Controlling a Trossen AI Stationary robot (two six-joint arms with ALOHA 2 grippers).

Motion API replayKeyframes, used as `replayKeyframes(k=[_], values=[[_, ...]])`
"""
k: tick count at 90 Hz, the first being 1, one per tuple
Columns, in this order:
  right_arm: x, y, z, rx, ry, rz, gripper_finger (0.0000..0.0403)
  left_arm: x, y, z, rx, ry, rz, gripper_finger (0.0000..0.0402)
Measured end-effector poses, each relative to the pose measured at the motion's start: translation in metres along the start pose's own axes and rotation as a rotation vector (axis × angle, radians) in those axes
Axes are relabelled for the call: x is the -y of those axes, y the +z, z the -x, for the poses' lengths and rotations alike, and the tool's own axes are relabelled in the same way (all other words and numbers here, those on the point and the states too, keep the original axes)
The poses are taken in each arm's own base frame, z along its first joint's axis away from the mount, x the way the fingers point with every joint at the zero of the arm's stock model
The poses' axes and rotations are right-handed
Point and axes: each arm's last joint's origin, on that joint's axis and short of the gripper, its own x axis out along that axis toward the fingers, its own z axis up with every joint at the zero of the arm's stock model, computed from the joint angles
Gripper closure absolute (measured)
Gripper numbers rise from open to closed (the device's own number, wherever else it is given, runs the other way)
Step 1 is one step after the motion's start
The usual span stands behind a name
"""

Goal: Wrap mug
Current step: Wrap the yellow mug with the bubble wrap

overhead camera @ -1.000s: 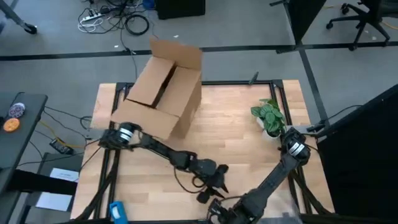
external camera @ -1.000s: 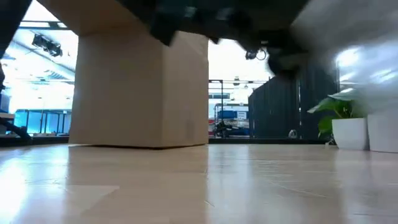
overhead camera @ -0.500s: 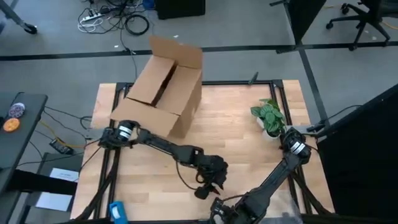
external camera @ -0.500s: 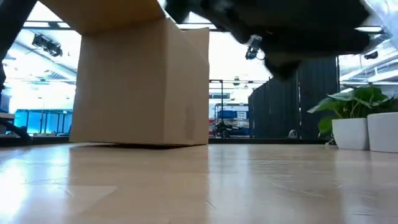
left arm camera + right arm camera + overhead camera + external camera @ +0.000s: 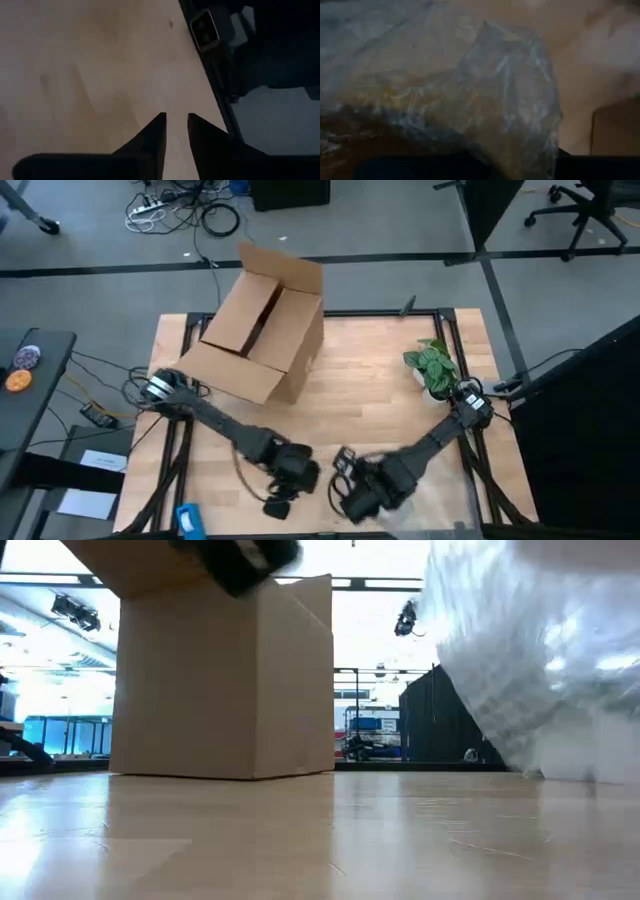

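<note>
The left arm has swung left, and the right arm away from the bench's (image 5: 380, 395) near edge — left tool (image 5: 175, 131) nearly closed on nothing, right tool (image 5: 352, 492) under the plastic sheet (image 5: 470, 95), grip unclear.

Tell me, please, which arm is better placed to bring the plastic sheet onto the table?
The right. The crinkly plastic sheet fills the right wrist view, right at the right gripper. The left gripper points at bare table, nearly closed with nothing between its fingers.
</note>
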Motion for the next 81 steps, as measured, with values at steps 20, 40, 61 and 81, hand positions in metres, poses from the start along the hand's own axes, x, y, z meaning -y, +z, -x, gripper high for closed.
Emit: replayKeyframes(k=[20,40,61,81], values=[[0.075,-0.048,-0.013,-0.194,-0.190,0.145,0.0400,0.035,-0.048,0.033,0.088,0.124,0.184,0.0347],[0.145,-0.055,-0.035,-0.282,-0.496,0.381,0.0400,0.061,-0.094,0.048,0.243,0.251,0.371,0.0347],[0.109,-0.016,-0.052,0.077,-0.330,0.468,0.0400,0.069,-0.111,0.041,0.310,0.313,0.406,0.0347],[0.029,0.018,-0.093,0.115,-0.218,0.455,0.0400,0.040,-0.101,0.023,0.390,0.386,0.290,0.0347]])
